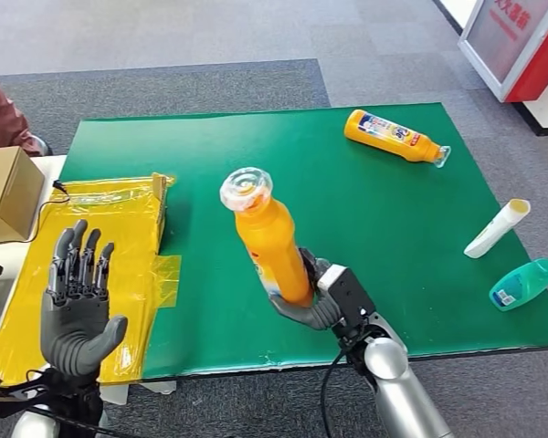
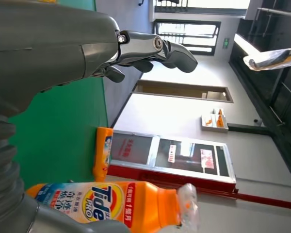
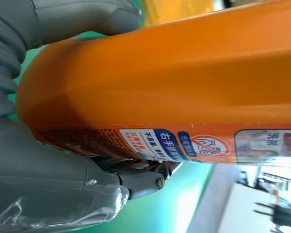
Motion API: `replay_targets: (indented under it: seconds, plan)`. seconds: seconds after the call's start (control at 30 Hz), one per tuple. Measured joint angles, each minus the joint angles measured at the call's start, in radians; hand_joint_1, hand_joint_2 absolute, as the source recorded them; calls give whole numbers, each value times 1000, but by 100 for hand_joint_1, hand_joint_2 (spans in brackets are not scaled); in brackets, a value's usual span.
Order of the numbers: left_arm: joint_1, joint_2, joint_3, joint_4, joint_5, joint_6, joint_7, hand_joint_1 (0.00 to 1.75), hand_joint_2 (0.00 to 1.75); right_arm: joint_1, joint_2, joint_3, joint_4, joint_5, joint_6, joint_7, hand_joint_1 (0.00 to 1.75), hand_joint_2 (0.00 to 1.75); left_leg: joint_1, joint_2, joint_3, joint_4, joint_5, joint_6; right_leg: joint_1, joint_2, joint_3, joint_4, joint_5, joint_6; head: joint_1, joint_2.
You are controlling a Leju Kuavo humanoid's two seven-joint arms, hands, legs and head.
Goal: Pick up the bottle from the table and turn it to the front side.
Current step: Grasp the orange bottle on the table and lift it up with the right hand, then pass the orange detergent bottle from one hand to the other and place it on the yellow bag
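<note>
gripping the orange bottle (image 1: 271, 242) by its base at frame center, the right hand (image 1: 312, 306) lifts it; left hand (image 1: 79, 306) spread apart, lower left.

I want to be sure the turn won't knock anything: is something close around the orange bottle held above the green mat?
Nothing visible: the right hand holds the orange clear-capped bottle over bare green mat; the open left hand is apart.

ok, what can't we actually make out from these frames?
- Orange plastic detergent bottle: its base, head view, wrapped by the right robot hand.
- Same bottle's cap end, right wrist view, cut off by the frame edge.
- Label print on the second orange bottle lying on the green mat, head view: too small.
</note>
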Motion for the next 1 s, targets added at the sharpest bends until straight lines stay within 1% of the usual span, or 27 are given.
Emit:
replay_targets:
  seconds: [0.13, 0.33, 0.4, 0.53, 0.6, 0.7, 0.83, 1.0]
  plan:
    - [-26, -8, 0, 30, 17, 0, 6, 0, 175, -6, 15, 0, -24, -8, -5, -1, 175, 175, 0, 0, 0, 0, 0, 0, 0, 0, 0, 0, 0, 0, 0, 0]
    - [-36, -12, 0, 50, 48, -5, 19, 0, 175, -7, 26, 1, -35, 0, -20, -6, 175, 175, 0, 0, 0, 0, 0, 0, 0, 0, 0, 0, 0, 0, 0, 0]
    - [-40, -15, 0, 59, 94, -8, 46, 0, 175, -5, 35, 5, -44, 29, -55, -18, 175, 175, 0, 0, 0, 0, 0, 0, 0, 0, -1, 0, 0, 0, 0, 0]
    - [-48, -25, -4, 99, 200, 19, 135, 0, 175, 3, 62, 34, -83, 114, -137, -41, 175, 175, 0, 0, 0, 0, 0, 0, 0, 0, -1, 0, 0, 0, 0, 0]
    - [-58, -26, -8, 130, 230, 28, 158, 0, 175, 3, 69, 54, -92, 144, -159, -51, 175, 175, 0, 0, 0, 0, 0, 0, 0, 0, -1, 0, -1, -1, 0, 0]
    - [-86, -20, -23, 178, 289, 12, 185, 0, 175, -1, 75, 87, -95, 187, -202, -73, 175, 175, 0, 0, -1, 0, 0, 0, 0, 0, -1, 0, -1, -1, 0, 0]
    - [-138, 4, -76, 232, 331, -9, 221, 0, 175, -13, 81, 123, -93, 261, -308, -106, 175, 175, 0, 0, -1, 0, 0, 0, 0, 0, -1, 0, 0, 0, 0, 0]
    - [-213, 31, -157, 260, 310, 52, 233, 0, 175, -25, 83, 161, -82, 299, -383, -110, 175, 175, 0, 0, -1, 0, 1, 1, 0, 0, -1, 0, 1, 0, 0, 0]
